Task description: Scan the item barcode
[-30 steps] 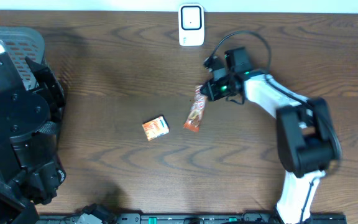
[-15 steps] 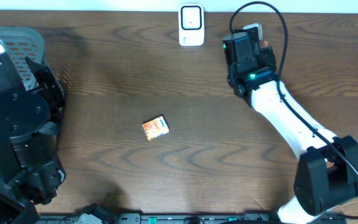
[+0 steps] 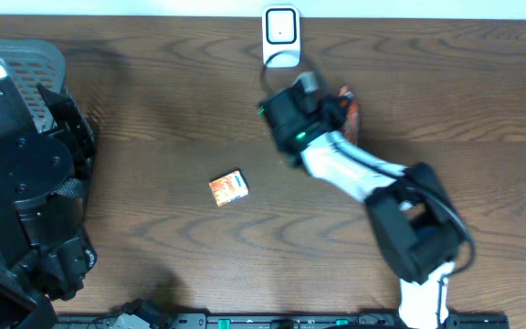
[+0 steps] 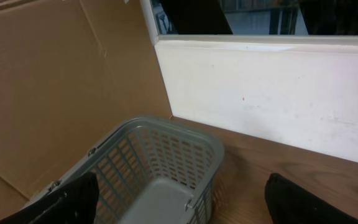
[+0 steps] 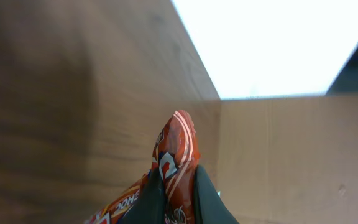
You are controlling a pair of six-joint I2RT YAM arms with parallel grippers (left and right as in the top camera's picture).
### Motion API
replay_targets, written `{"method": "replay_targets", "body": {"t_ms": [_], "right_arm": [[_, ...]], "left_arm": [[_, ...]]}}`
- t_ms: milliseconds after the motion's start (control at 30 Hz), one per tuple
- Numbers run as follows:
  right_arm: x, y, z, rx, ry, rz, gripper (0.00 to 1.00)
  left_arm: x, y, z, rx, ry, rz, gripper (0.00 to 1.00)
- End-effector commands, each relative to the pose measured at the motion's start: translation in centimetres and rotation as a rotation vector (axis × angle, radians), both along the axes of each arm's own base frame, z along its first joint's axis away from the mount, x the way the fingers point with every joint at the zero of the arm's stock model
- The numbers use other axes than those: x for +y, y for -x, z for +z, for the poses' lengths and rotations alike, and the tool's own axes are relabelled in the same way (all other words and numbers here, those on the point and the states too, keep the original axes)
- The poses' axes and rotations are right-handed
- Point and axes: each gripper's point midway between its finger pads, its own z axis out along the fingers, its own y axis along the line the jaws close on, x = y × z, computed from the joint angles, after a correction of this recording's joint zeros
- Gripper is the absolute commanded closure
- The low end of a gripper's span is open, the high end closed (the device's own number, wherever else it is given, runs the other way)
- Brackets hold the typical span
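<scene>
From overhead, the right gripper (image 3: 331, 111) is back over the middle of the brown wooden table (image 3: 153, 137), where a second ago it was down on the red-and-orange foil snack wrapper (image 3: 349, 108). It took the packet up and a little to the right, and has now swung back, so the white rounded barcode scanner (image 3: 281, 37) stands just beyond its head. The spot where the wrapper lay is bare. The item is therefore picked up and is, I judge, being presented; no barcode can be made out. A small orange box (image 3: 228, 187) lies in front and to the left of the gripper, untouched.

The left wrist view shows the left gripper (image 4: 179, 208) spread wide with nothing between its dark fingers (image 4: 61, 202). A grey plastic mesh basket (image 4: 166, 162) sits directly below and ahead of it, with a cardboard sheet (image 4: 55, 81) beyond.

The right wrist view shows the right gripper (image 5: 178, 205) clenched on the wrapper (image 5: 174, 152), which sticks out past the fingertips, off the table. It is crinkled and glossy, with red and white stripes at its sealed end and part of a printed word near the fingers.
</scene>
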Motion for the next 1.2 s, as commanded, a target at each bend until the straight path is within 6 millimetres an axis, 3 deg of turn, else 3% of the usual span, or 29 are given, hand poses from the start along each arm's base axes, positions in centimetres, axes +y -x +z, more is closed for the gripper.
{"method": "replay_targets", "body": {"t_ms": [0,133,267,433,533,600,700,733,900,1000,1033,1067,1167], "right_arm": [[2.0,1.4,-1.3,0.012,0.138,0.025,0.99],[6.5,3.9,-3.0,0.029,0.192,0.130,0.98],[11.1,6.5,-3.1,-0.025,0.135,0.228,0.85],[15.4,9.7,-3.7,-0.043,0.045,0.333,0.68],[17.5,11.2,-4.9,-0.003,-0.022,0.395,0.38],[17.9,11.5,-4.9,-0.010,-0.044,0.401,0.28],[18.3,11.9,-4.9,-0.020,-0.062,0.407,0.03],[18.4,12.0,-4.9,-0.024,-0.071,0.407,0.01],[18.5,12.0,-4.1,-0.035,-0.084,0.407,0.01],[18.5,11.8,-2.3,-0.070,-0.107,0.401,0.01],[18.5,11.8,-1.4,-0.085,-0.122,0.399,0.07],[18.5,11.7,-0.6,-0.096,-0.137,0.398,0.20],[18.2,11.4,2.9,-0.143,-0.215,0.389,0.73]], "left_arm": [[0.3,0.2,0.1,-0.008,0.005,0.011,0.14],[0.3,0.2,0.1,-0.008,0.004,0.011,0.14],[0.3,0.2,0.1,-0.008,0.004,0.011,0.14],[0.3,0.2,0.1,-0.008,0.004,0.011,0.14],[0.3,0.2,0.1,-0.008,0.004,0.011,0.14],[0.3,0.2,0.1,-0.008,0.004,0.011,0.14],[0.3,0.2,0.1,-0.008,0.004,0.011,0.14],[0.3,0.2,0.1,-0.008,0.005,0.011,0.14],[0.3,0.2,0.1,-0.008,0.005,0.011,0.14],[0.3,0.2,0.1,-0.008,0.004,0.011,0.14],[0.3,0.2,0.1,-0.008,0.004,0.011,0.14],[0.3,0.2,0.1,-0.008,0.004,0.011,0.14],[0.3,0.2,0.1,-0.008,0.004,0.011,0.14]]}}
